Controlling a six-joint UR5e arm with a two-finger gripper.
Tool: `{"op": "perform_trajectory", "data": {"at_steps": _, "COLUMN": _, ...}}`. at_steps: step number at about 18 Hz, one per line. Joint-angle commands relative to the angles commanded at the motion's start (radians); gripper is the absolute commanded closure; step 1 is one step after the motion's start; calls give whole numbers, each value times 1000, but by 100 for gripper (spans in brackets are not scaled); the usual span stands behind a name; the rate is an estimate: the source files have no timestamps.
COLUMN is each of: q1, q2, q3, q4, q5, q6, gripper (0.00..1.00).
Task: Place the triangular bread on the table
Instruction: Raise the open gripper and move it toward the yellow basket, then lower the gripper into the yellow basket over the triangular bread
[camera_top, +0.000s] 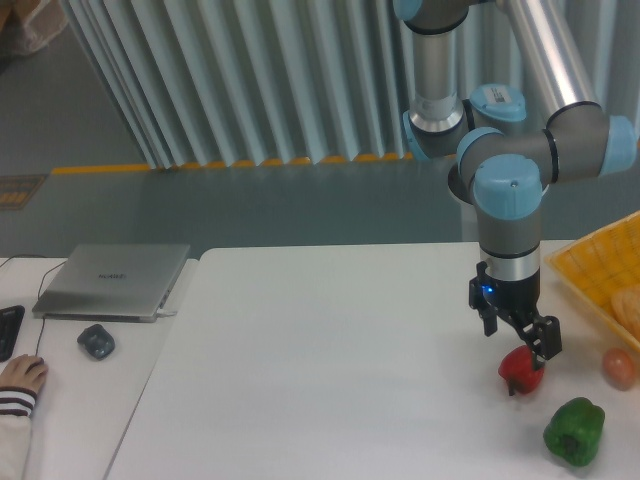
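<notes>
White counter (330, 350), corrugated wall behind. End effector (530, 345) over red pepper (521, 370), grip state unclear. Triangular bread (628, 311) in yellow basket (585, 275) at right edge, rightward of end effector.

A pepper (522, 370) is lying on the table (330, 360) at the right, a second pepper (574, 431) sitting nearer and further right, a basket (590, 275) resting beyond them.

Robotics lab: arm (510, 215) at white table (320, 340), laptop (115, 280), mouse (96, 342) on adjoining desk.
</notes>
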Motion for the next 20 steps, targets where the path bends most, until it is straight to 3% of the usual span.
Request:
{"op": "perform_trajectory", "data": {"at_steps": 4, "q1": 9, "q2": 5, "q3": 0, "q4": -9, "q5": 77, "q6": 96, "gripper": 0}}
{"op": "perform_trajectory", "data": {"at_steps": 7, "q1": 64, "q2": 41, "q3": -5, "q4": -89, "q5": 72, "q6": 279, "gripper": 0}}
{"op": "perform_trajectory", "data": {"at_steps": 9, "q1": 84, "q2": 44, "q3": -15, "q4": -98, "q5": 72, "q6": 362, "gripper": 0}}
{"op": "perform_trajectory", "data": {"at_steps": 15, "q1": 184, "q2": 92, "q3": -48, "q4": -107, "q5": -56, "q6": 443, "gripper": 0}}
{"op": "perform_trajectory", "data": {"at_steps": 20, "q1": 248, "q2": 114, "q3": -54, "q4": -146, "q5": -61, "q6": 597, "gripper": 0}}
